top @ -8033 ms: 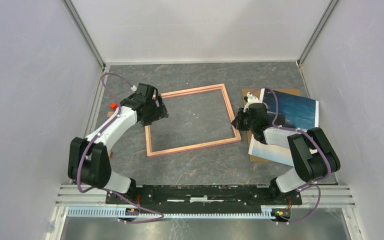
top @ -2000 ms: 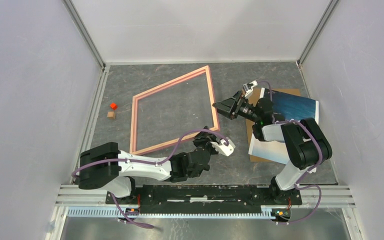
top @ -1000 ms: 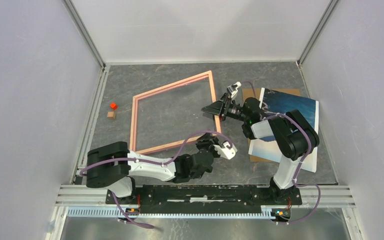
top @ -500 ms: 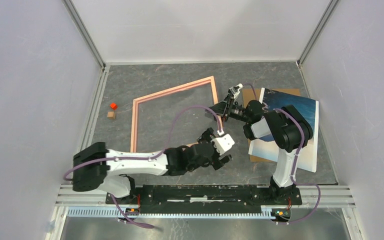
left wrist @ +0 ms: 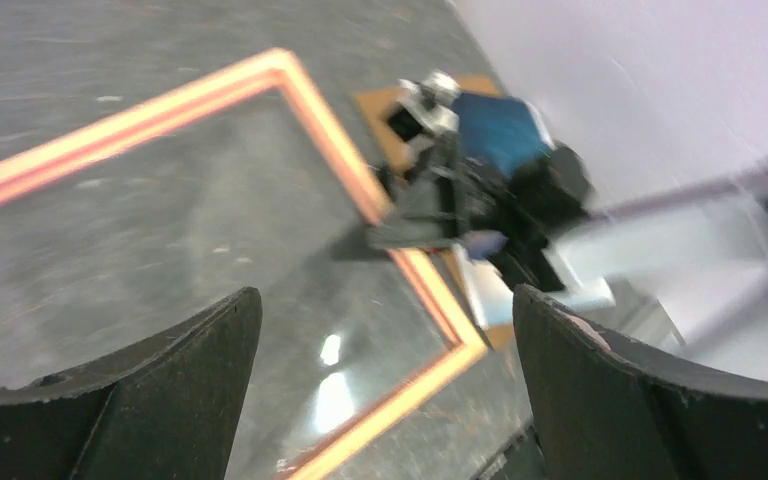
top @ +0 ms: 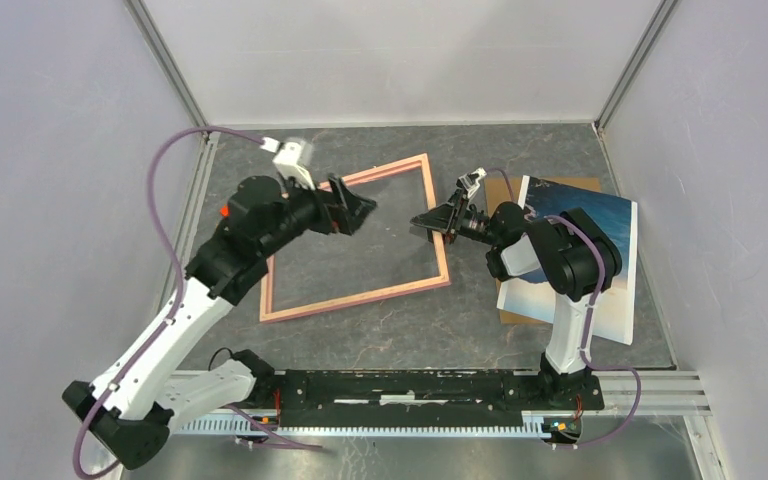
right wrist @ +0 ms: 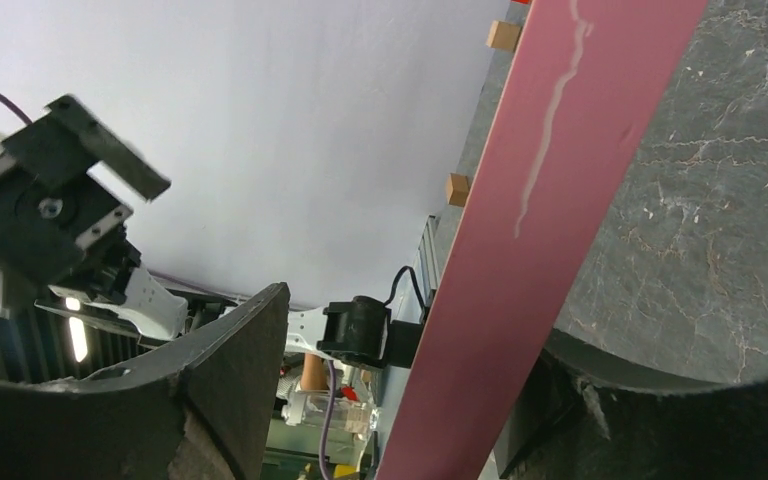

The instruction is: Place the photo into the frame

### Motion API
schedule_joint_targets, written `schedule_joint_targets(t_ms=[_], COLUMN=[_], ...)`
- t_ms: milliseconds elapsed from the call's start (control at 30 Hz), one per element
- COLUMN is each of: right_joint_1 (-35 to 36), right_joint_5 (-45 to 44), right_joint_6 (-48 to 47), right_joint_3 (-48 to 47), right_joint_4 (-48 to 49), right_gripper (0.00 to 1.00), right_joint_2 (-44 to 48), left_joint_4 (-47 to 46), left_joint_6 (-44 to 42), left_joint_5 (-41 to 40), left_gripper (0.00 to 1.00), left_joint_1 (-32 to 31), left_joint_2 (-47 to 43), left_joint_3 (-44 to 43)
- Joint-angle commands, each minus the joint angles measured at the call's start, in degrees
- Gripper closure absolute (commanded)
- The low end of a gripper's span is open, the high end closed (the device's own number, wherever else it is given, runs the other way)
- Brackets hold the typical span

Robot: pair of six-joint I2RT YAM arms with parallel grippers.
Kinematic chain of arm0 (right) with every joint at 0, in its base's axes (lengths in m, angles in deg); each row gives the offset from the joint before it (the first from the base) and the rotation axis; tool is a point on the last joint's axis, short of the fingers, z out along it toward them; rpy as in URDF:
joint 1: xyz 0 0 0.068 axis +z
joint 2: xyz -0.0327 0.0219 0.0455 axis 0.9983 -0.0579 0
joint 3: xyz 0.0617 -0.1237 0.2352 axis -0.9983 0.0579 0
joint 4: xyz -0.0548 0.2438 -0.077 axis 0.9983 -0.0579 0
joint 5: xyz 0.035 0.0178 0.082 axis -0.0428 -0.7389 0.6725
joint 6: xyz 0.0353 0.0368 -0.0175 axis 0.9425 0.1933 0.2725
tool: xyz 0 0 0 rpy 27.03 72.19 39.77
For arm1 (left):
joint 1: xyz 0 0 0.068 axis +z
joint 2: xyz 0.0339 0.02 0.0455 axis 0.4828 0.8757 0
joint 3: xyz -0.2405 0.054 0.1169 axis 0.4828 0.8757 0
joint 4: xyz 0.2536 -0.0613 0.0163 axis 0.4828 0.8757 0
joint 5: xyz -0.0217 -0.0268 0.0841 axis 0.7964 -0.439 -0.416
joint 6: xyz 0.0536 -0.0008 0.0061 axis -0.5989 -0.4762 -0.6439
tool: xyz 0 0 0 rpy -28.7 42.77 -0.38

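**Q:** Where does the large glossy landscape print (top: 600, 215) lie?
**A:** At the right edge of the grey marbled desk (top: 380, 150), on a brown backing board (top: 507, 317). It lies outside the thin salmon-pink rectangular frame (top: 355, 300) at mid-desk.
**Q:** And the grippers?
**A:** Right gripper (top: 430, 218): fingers spread, straddling the frame's right rail. Left gripper (top: 360, 208): spread wide, empty, above the far rail.

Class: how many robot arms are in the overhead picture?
2. The left arm reaches over the frame's left side; the right arm reaches its right rail. None seem hidden.
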Motion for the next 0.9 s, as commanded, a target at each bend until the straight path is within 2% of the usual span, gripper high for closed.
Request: schedule_joint_targets(t_ms=[0,67,167,300,400,500,767,833,867], right_joint_1=[-0.20,-0.31,-0.49,-0.54,-0.53,-0.59,-0.90,-1.03,-1.12], right_joint_5=[0.11,0.06,-0.10,-1.18,-1.25,-0.91,-0.55,-0.46,-0.39], right_joint_6=[0.11,0.08,0.37,0.65,1.66,3.03,6.99,6.34,5.86], right_joint_3=[-1.32,-1.60,-1.62,-1.62,-1.52,-1.79,-1.80,-1.63,-1.55], right_joint_4=[7.32,7.91,9.62,11.96,14.44,17.40,24.56,24.05,23.27], right_gripper=[0.29,0.27,0.22,0.22,0.29,0.35,0.54,0.54,0.49], right_joint_2=[0.07,-0.32,-0.96,-1.84,-2.08,-2.38,-4.51,-4.09,-3.79], left_joint_4=[19.18,20.89,16.20,9.38,6.51,4.52,4.37,3.38,2.92], left_joint_6=[9.01,12.24,15.38,19.50,18.81,15.49,10.45,9.30,8.70], left_joint_5=[-19.20,-19.94,-15.00,-13.87,-18.81,-20.09,-13.42,-11.74,-10.82], left_gripper=[0.00,0.00,0.00,0.00,0.00,0.00,0.00,0.00,0.00], left_joint_1=[8.97,16.27,26.90,35.53,37.71,38.70,43.08,43.21,43.27], left_joint_2=[0.87,1.95,3.17,5.79,7.87,10.63,16.94,17.36,17.61], left_joint_3=[-4.53,-2.47,4.69,13.16,15.65,15.23,12.93,13.35,13.48])
